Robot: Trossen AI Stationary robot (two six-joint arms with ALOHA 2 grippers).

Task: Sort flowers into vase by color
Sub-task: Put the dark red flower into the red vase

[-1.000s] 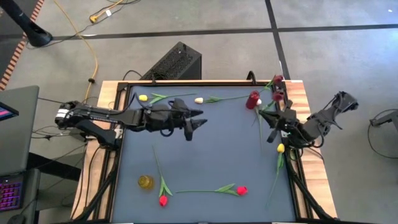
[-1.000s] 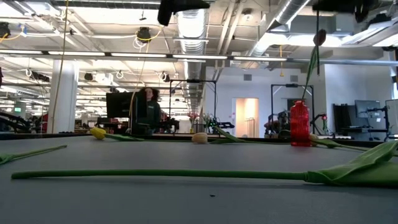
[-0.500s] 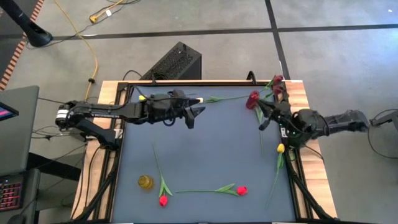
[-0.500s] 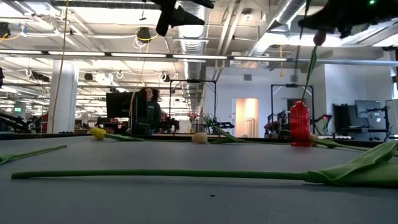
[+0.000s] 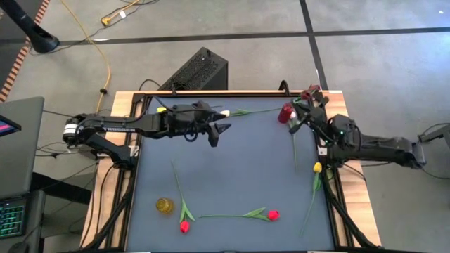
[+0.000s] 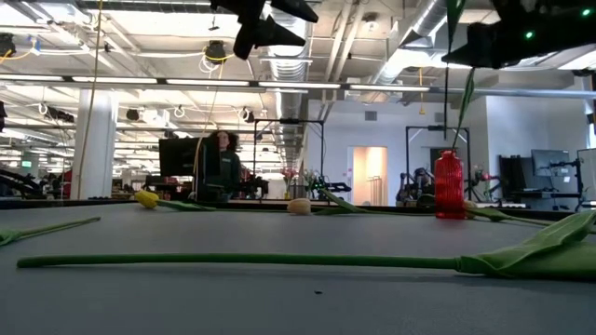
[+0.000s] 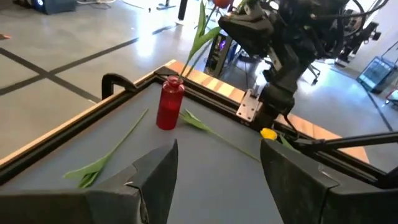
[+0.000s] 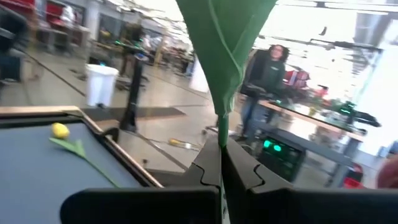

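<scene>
Above the red vase (image 5: 285, 113) at the far right corner of the table (image 5: 232, 169), I am pinching a green flower stem (image 8: 225, 56) tight in my right gripper (image 5: 302, 112); its bud is sticking up above my fingers. My left gripper (image 5: 216, 131) is hanging half open and empty over the far edge. Other flowers (image 5: 267, 214) are lying scattered flat, and the yellow vase (image 5: 164, 205) is sitting near left.

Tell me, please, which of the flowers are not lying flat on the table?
The dark red tulip held upright by the right gripper above the red vase, and the red tulip standing in the vase; the others lie flat.
</scene>
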